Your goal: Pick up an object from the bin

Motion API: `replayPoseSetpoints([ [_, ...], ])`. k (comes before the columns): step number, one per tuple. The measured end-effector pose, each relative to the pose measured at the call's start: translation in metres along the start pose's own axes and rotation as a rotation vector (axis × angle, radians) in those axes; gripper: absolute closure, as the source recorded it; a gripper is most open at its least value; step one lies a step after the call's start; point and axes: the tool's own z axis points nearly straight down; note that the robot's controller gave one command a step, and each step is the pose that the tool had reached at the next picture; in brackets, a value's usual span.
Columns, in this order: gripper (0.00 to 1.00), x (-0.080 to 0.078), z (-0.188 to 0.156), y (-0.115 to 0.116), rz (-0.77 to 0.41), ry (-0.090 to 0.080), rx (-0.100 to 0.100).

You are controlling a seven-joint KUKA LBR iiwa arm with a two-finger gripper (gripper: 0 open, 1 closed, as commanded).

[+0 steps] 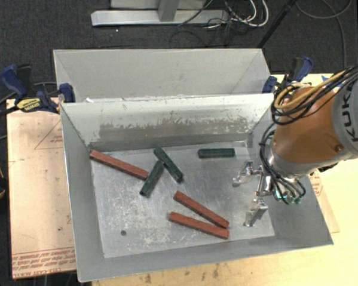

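Observation:
My gripper hangs over the right side of the bin, its two metal fingers spread wide apart with nothing between them. One fingertip is toward the back, the other toward the front. Just left of the front fingertip lie two red-brown bars, one slanting above the other. A short dark green bar lies near the back wall, behind the gripper.
Two dark green bars, one and the other, form a tilted V in the middle of the bin. A long red-brown bar lies at the back left. The arm with its orange cover and cables stands over the right rim.

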Motion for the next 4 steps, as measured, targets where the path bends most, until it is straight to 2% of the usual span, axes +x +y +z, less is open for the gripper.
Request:
replayPoseSetpoints([
  [1,0.0,-0.002,-0.003,0.0,-0.001,-0.007,0.001],
  [2,1.0,0.024,0.071,0.06,0.033,-0.019,-0.001],
  [3,1.0,0.024,0.071,0.06,0.032,-0.019,-0.001],
  [4,1.0,0.013,-0.081,0.044,0.052,-0.011,0.001],
])
